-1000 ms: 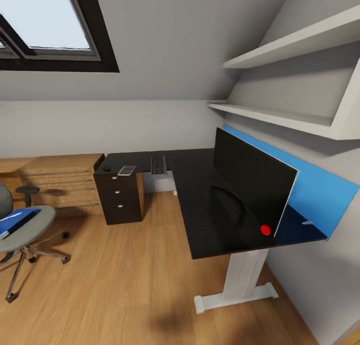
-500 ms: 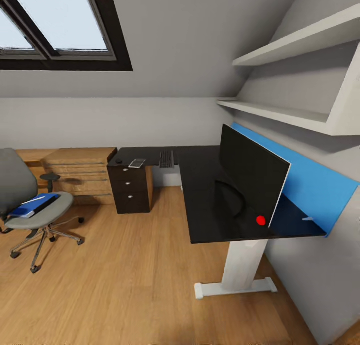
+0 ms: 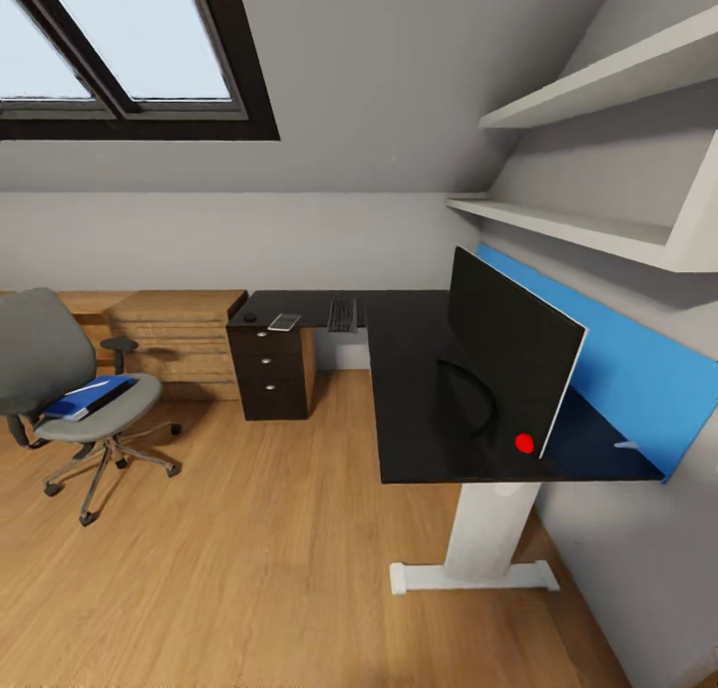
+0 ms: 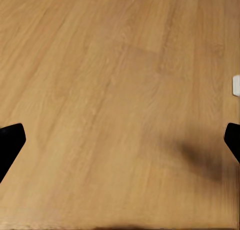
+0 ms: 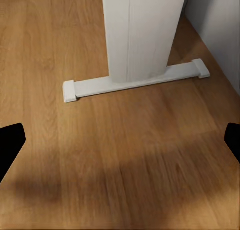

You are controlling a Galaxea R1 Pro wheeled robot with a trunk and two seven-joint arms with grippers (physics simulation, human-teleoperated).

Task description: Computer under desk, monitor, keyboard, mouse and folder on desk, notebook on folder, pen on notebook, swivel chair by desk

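Head cam gives me the whole room: the desk [image 3: 409, 389], L-shaped w/ black top, runs along the right wall and turns along the back wall. The monitor [image 3: 511, 354] stands on the near leg of the L, upright, long axis parallel to the blue back panel [image 3: 638, 369], screen facing into the room, red dot at its near lower corner. The keyboard [image 3: 342, 314] lies on the far leg, long axis pointing away from me toward the back wall. Beside it, over the black drawers [image 3: 269, 369], a small light flat item I can't identify, plus a small dark blob near the corner. The swivel chair [image 3: 75, 389] sits well apart from the desk at my left, seat turned toward the desk; the folder [image 3: 88, 397] lies flat on the seat, long axis angled toward the wooden drawer unit [image 3: 170, 334].

R wrist cam adds the desk's white pedestal leg [image 5: 140, 35] and its foot bar on the wood floor [image 5: 125, 155], just ahead of the right gripper [image 5: 120, 140]. L wrist cam: bare floor under the left gripper [image 4: 120, 140]. Both grippers' fingers spread wide at frame edges, holding nothing, touching nothing.
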